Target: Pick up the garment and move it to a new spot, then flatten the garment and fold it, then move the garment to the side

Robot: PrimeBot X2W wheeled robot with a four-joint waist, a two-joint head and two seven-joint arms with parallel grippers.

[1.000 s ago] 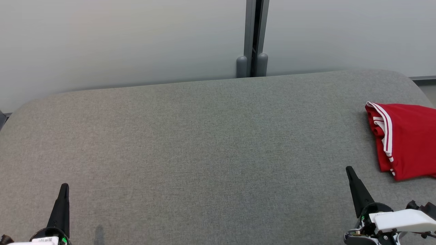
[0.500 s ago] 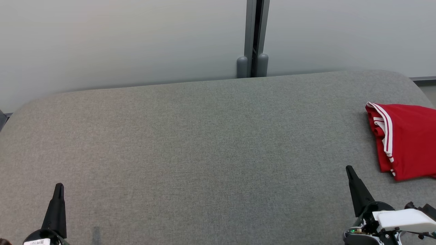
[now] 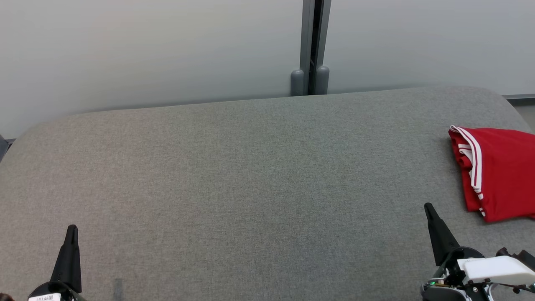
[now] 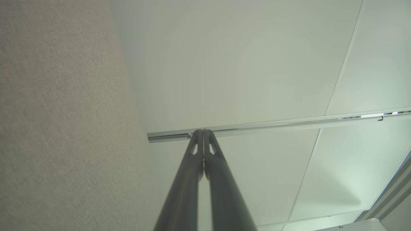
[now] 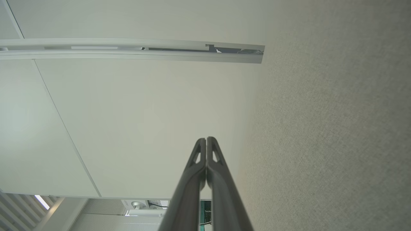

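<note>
One garment (image 3: 499, 173) lies on the one bench (image 3: 250, 175), and two grippers hang over the bench's near edge. The garment is bright red and folded into a compact, roughly rectangular stack. Two narrow white stripes (image 3: 476, 161) run side by side down its inner edge, with short bits of white trim showing between the layers just beside them. Its top layer lies smooth, while the layers at the striped edge bunch slightly. It rests against the right edge of the bench, about midway between the far and near edges, and the picture's border cuts off its outer part.

The left gripper (image 3: 72, 229) is at the near left corner of the bench and holds nothing. In the left wrist view its two dark fingers (image 4: 192, 166) are pressed together only towards the tips. The right gripper (image 3: 427, 207) is towards the near right corner, with its fingers likewise drawn tight against each other and empty. The right wrist view shows the pair (image 5: 221, 173) touching only towards the tips. The garment lies beyond and outward of the right gripper, near it but clearly apart.

The bench is covered in grey woven fabric and has rounded far corners. Behind it stand two pale wall panels (image 3: 146, 50), joined by one grey post (image 3: 311, 46). Two rounded grey caps (image 3: 296, 81) sit at the post's foot, just behind the far edge.
</note>
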